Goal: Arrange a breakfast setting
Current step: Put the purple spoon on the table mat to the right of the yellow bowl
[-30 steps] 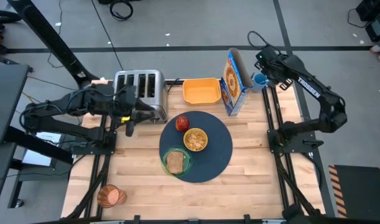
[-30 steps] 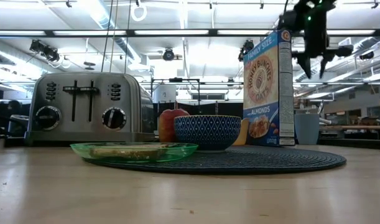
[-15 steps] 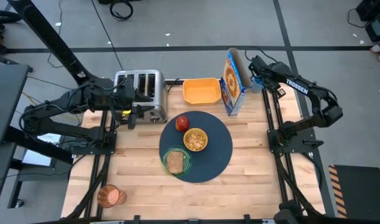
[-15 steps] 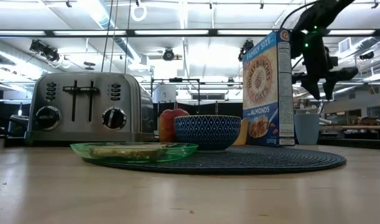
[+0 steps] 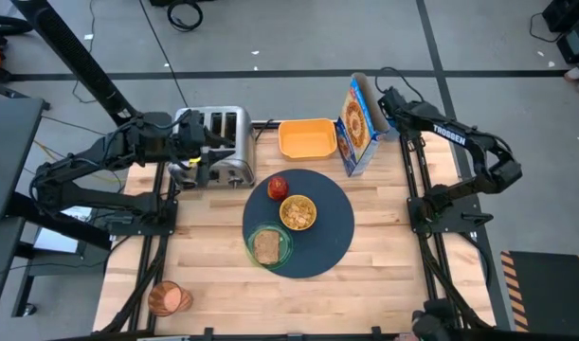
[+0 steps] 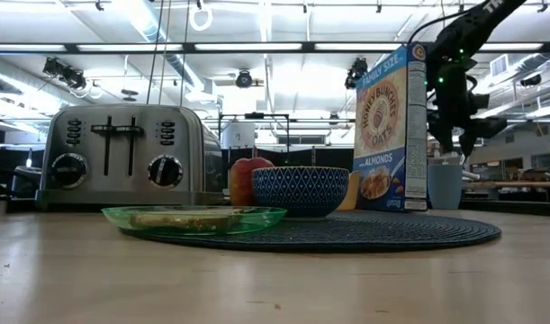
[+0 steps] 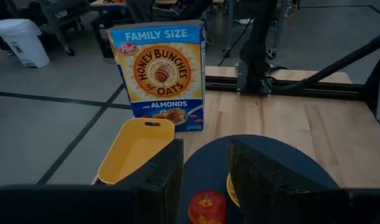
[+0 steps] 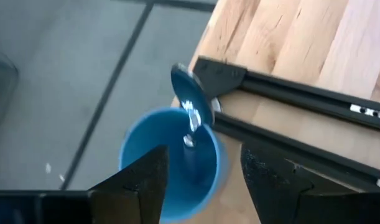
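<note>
The dark blue-grey mat (image 5: pixel 329 237) lies mid-table and carries the green plate (image 5: pixel 282 248) with the toast slice (image 5: pixel 266 246), the cereal bowl (image 5: pixel 298 212) and the red apple (image 5: pixel 278 186). The amber cup (image 5: pixel 168 298) is at the table's near left corner. The spoon (image 8: pixel 190 99) stands bowl-up in a blue cup (image 8: pixel 158 155) at the far right corner. My right gripper (image 8: pixel 205 162) hangs open just above that cup (image 6: pixel 444 184), its fingers on either side of the spoon. My left gripper (image 5: pixel 202 172) is open and empty high above the toaster, and it also shows in the left wrist view (image 7: pixel 205 155).
A steel toaster (image 5: pixel 213 142) stands at the far left. A yellow container (image 5: pixel 305 138) and an upright cereal box (image 5: pixel 355 125) stand along the far edge, the box close beside my right gripper. The wood nearer than the mat is bare.
My right gripper has come down from high over the far right corner toward the blue cup and now hangs just above it. My left gripper has drawn back a little toward the far edge, high above the toaster.
</note>
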Action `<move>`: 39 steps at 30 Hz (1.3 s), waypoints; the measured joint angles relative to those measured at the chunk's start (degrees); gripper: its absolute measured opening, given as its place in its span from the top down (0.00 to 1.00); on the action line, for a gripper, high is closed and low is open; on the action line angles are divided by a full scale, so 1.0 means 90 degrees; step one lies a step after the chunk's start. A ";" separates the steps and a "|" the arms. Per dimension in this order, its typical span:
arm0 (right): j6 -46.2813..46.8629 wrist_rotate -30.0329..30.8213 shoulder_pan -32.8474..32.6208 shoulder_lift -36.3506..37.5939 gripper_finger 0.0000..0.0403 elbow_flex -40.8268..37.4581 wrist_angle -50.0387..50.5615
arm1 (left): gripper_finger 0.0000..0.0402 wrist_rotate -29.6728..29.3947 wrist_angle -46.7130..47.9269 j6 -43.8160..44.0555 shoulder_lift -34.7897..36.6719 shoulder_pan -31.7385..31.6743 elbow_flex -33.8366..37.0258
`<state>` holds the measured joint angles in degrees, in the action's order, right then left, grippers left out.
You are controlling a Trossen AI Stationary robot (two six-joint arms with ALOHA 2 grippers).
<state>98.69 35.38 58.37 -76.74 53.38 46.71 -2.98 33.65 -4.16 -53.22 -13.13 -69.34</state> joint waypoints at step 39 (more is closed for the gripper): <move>0.0751 0.2240 -0.0315 -0.1320 0.69 -0.0104 -0.0948 | 0.67 -0.0024 -0.0023 0.0374 0.0010 -0.0750 -0.0005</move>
<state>105.45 55.53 55.53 -88.62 52.45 38.17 -3.20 33.44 -0.80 -53.12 -19.88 -69.38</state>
